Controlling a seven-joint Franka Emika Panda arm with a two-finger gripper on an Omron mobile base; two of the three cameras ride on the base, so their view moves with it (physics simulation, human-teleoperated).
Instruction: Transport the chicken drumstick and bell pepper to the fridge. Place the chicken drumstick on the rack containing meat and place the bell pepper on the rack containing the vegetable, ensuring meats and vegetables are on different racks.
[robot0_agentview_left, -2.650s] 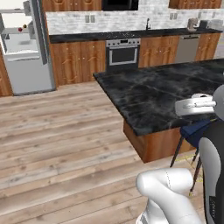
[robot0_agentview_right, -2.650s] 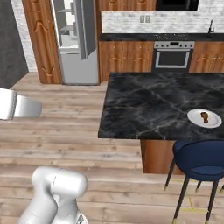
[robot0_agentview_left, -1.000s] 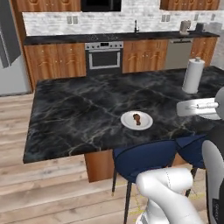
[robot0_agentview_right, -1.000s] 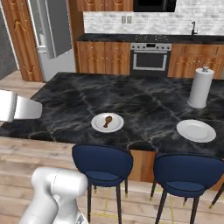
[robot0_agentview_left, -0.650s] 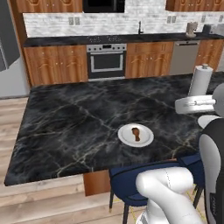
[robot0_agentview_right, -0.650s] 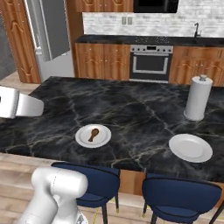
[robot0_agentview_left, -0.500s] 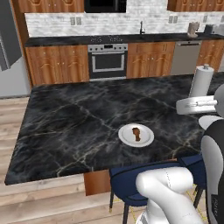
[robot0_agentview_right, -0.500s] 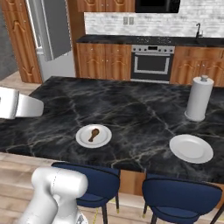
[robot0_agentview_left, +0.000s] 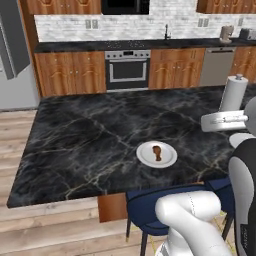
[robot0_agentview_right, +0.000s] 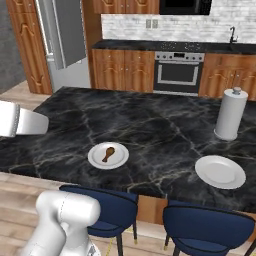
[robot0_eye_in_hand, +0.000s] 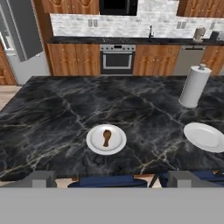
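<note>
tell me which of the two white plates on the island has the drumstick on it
The left plate, in front of the oven, holds the chicken drumstick. The other plate, near the paper towel roll, is bare.

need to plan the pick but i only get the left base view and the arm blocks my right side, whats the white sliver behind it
Observer: A second white plate, bare, in front of the paper towel roll.
Operator: are the jaws open
Observer: Yes. In the hand view the fingertips stand wide apart with nothing between them.
Operator: lined up on the drumstick
Observer: Roughly. The hand view has the chicken drumstick on its plate near the middle, ahead of the jaws and well apart from them.
</note>
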